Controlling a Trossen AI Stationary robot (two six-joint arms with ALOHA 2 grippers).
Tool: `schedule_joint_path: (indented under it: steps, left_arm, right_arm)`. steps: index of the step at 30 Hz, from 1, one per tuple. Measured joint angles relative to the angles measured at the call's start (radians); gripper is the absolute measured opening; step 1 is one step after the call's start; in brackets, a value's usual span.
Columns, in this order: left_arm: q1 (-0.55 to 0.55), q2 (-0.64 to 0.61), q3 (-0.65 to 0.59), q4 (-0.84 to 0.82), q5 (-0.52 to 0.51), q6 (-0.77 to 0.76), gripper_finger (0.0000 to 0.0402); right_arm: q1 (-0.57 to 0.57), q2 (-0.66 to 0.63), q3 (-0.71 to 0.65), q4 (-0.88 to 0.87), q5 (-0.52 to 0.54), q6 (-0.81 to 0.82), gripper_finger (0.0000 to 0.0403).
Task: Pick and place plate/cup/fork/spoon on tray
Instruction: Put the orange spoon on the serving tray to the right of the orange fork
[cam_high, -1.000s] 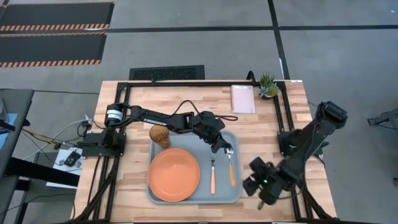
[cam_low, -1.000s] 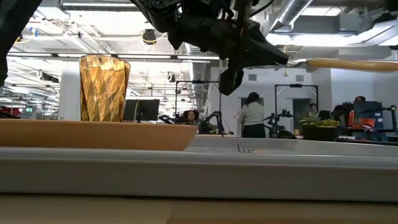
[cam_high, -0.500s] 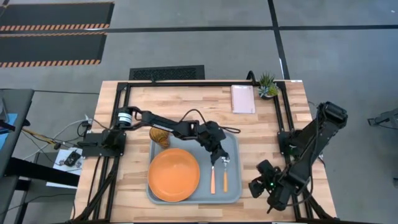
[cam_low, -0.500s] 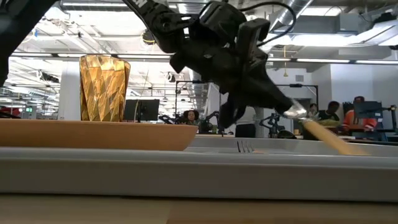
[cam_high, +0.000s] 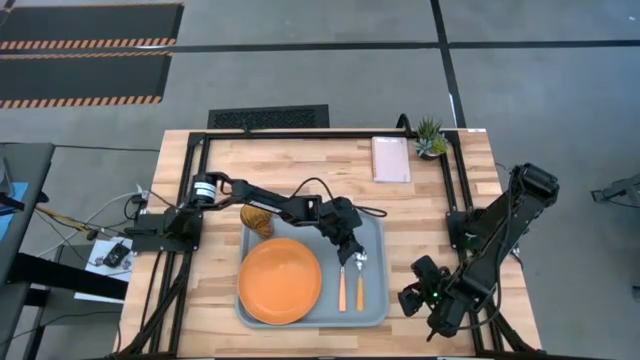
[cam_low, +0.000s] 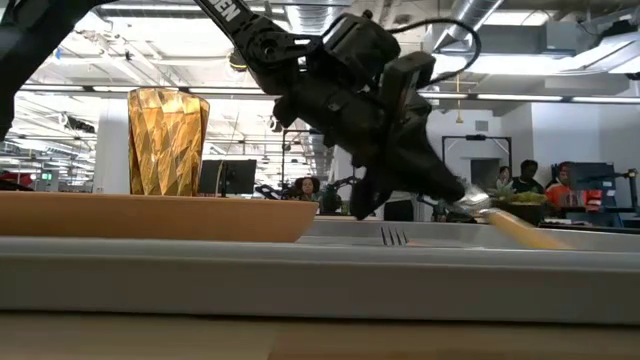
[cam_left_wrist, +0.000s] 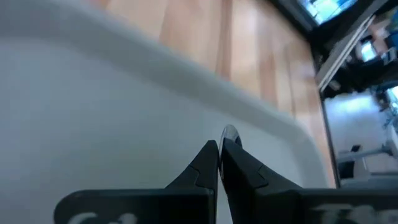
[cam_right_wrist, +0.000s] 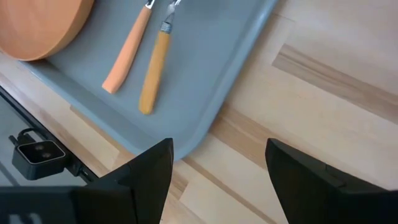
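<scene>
The spoon (cam_high: 361, 277), a small piece with a silver oval metal bowl and a smooth orange handle, lies tilted on the tray (cam_high: 375, 305): in the low view its handle (cam_low: 525, 231) slants down toward the tray floor while the bowl end is raised. The left gripper (cam_high: 355, 257) pinches that bowl end, its dark fingers (cam_left_wrist: 208, 163) drawn nearly together with a sliver of shiny metal showing between their tips. Just beside the spoon, the fork (cam_high: 341, 281) rests flat, its silver tines pointing toward the gripper and its orange handle running parallel to the spoon's. The round, flat orange plate (cam_high: 279, 281) fills the left part of the tray, a pale grey-blue rectangle with rounded corners and a raised rim. The cup (cam_high: 257, 217), an amber tumbler with faceted, translucent sides, stands at the tray's far left corner; whether on its rim or on the wooden table (cam_high: 215, 300) I cannot tell. The right gripper (cam_high: 415, 301) hangs off the tray's right side over the pale planks, its two dark fingers (cam_right_wrist: 152, 169) spread wide.
</scene>
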Motion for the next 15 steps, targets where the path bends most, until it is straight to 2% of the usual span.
schedule_joint_path:
  steps: [15]
  left_arm:
    - [0.005, 0.009, 0.001, -0.004, -0.066, -0.02, 0.001]
  right_arm:
    - [-0.002, 0.0, 0.0, 0.0, 0.0, -0.009, 0.0276]
